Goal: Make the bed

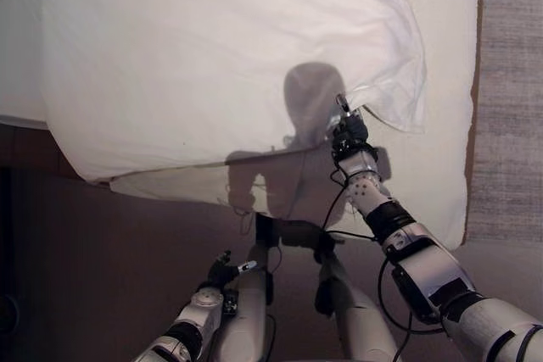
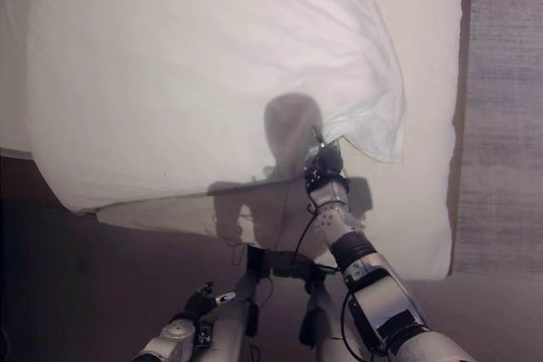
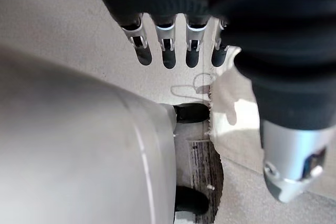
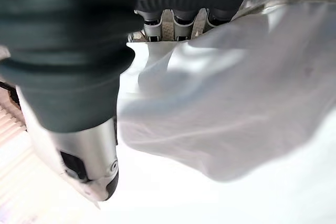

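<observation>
Right robot hand (image 1: pixel 349 135) is open beside white, puffy, wrinkled pillow (image 1: pixel 212 57).

The right arm reached forward, its right hand (image 1: pixel 349 135) with fingers spread open. The left hand (image 3: pixel 173 51) hung low, fingers straight.

We see the pillow (image 1: pixel 221 57) lying across the mattress (image 1: pixel 441 125), covering its far and left parts and overhanging the near edge on the left. The mattress stays bare to the right of the pillow and along a strip in front of it. Our right hand (image 1: pixel 349 135) is at the pillow's near right corner, on top of the mattress, with the pillowcase flap (image 4: pixel 231 108) just beside its fingers. Our left hand (image 1: pixel 222 270) hangs low, in front of the bed, over the floor (image 1: pixel 102 277). A rug (image 1: pixel 509 91) lies right of the mattress.
</observation>
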`<state>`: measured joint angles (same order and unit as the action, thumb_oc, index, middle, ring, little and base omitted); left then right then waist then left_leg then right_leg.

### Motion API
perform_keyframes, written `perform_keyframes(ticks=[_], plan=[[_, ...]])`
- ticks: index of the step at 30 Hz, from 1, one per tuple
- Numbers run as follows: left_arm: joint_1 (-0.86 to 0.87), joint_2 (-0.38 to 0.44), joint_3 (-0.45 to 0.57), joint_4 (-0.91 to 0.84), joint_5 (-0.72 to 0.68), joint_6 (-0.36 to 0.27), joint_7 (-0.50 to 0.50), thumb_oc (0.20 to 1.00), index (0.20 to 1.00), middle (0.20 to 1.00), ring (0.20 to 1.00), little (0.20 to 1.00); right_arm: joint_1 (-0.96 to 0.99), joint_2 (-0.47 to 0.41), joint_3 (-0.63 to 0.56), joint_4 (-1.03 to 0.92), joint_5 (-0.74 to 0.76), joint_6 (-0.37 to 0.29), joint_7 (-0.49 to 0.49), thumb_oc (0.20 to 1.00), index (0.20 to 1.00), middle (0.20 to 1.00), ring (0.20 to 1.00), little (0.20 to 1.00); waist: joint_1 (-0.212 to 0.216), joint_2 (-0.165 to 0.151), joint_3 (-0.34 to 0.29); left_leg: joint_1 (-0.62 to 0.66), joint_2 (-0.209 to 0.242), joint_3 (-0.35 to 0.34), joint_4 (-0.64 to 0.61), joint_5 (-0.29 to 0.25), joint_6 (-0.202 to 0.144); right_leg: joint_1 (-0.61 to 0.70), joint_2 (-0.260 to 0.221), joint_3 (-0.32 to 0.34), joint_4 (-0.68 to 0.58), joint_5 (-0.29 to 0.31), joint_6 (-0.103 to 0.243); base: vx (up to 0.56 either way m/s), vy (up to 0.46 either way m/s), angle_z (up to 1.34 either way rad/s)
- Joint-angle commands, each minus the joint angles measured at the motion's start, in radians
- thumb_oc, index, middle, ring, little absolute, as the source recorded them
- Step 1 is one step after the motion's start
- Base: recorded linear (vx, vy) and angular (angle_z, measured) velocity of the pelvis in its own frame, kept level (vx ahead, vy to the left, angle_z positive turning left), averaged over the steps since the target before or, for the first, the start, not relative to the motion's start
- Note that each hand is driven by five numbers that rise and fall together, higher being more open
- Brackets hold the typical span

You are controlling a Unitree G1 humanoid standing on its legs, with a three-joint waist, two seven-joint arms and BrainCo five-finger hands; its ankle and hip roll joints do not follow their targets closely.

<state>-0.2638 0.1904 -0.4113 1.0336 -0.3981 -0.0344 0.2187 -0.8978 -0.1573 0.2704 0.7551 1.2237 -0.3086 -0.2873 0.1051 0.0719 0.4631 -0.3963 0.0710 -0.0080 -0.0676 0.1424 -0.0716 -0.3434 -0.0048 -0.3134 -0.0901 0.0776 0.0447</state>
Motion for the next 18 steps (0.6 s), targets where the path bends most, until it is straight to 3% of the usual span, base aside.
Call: perform_keyframes(ticks=[1,5,13,18], plan=[[-0.001,0.013,-0.061,-0.018,-0.051,-0.003,0.023,1.000,1.000,1.000,1.000,1.000,-0.181,0.035,-0.062,0.032,0.026,-0.075,-0.034,1.000,1.000,1.000,1.000,1.000,0.035,-0.037,0.033,-0.015,-0.084,0.002,-0.018,-0.010,-0.001,-0.043,-0.060,0.091,0.030,0.038,0.078,0.00,0.000,0.00],[-0.008,0.017,-0.084,-0.030,-0.056,0.000,0.033,1.000,1.000,1.000,1.000,1.000,-0.258,0.014,-0.104,0.130,0.012,-0.071,-0.105,1.000,1.000,1.000,1.000,1.000,0.048,-0.029,0.032,-0.027,-0.087,-0.007,-0.019,-0.008,-0.002,-0.050,-0.063,0.084,0.029,0.042,0.080,-0.01,0.004,0.12],[-0.031,0.027,-0.129,-0.075,-0.044,-0.006,0.074,1.000,1.000,1.000,1.000,1.000,-0.385,-0.069,-0.108,0.342,-0.172,0.021,-0.300,1.000,1.000,1.000,1.000,1.000,0.067,-0.018,0.047,-0.059,-0.097,-0.030,-0.017,-0.001,-0.001,-0.063,-0.074,0.059,0.035,0.039,0.084,-0.01,0.006,0.13],[-0.050,0.029,-0.152,-0.110,-0.050,-0.017,0.085,1.000,1.000,1.000,1.000,1.000,-0.414,-0.085,-0.104,0.372,-0.191,0.055,-0.301,1.000,1.000,1.000,1.000,1.000,0.082,-0.006,0.057,-0.088,-0.106,-0.052,-0.020,0.006,-0.002,-0.080,-0.086,0.037,0.039,0.034,0.086,0.00,0.011,0.17]])
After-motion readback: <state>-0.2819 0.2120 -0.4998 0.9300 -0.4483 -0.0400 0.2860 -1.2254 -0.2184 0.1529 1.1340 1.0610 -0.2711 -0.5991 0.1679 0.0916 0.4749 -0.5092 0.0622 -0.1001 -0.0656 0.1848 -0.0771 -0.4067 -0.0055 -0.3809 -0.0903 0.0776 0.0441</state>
